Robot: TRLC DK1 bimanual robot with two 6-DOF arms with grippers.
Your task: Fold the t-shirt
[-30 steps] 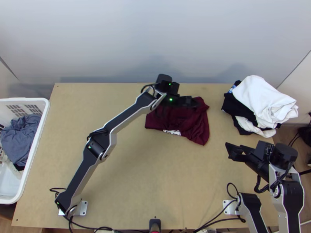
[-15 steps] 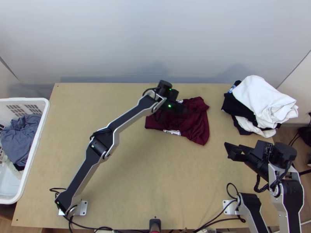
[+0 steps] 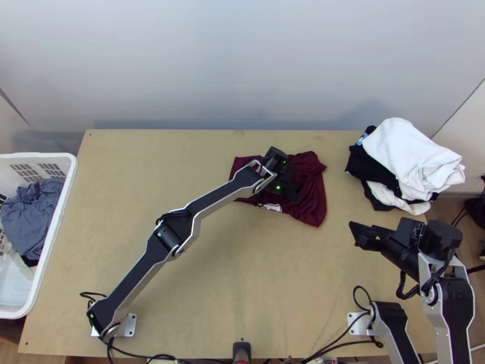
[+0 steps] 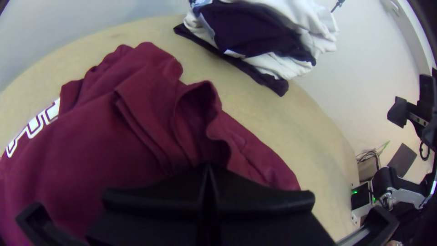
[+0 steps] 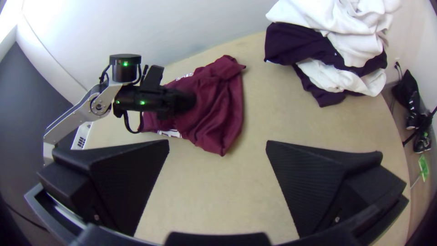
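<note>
T-shirt (image 3: 312, 188) bunched at one o'clock on the table (image 3: 254, 291), left gripper (image 3: 295, 198) clamped on its folds; right gripper (image 3: 359, 234) at three o'clock, fingers apart!

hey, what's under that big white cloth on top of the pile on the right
Beneath the top white cloth there's a dark cloth, then a lower white cloth and a bottom dark cloth. Anything tucked farther in is covered.

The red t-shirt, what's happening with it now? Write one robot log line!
t-shirt: rumpled on table | left gripper: shut at shirt, grip unclear | right gripper: open, away from shirt
</note>
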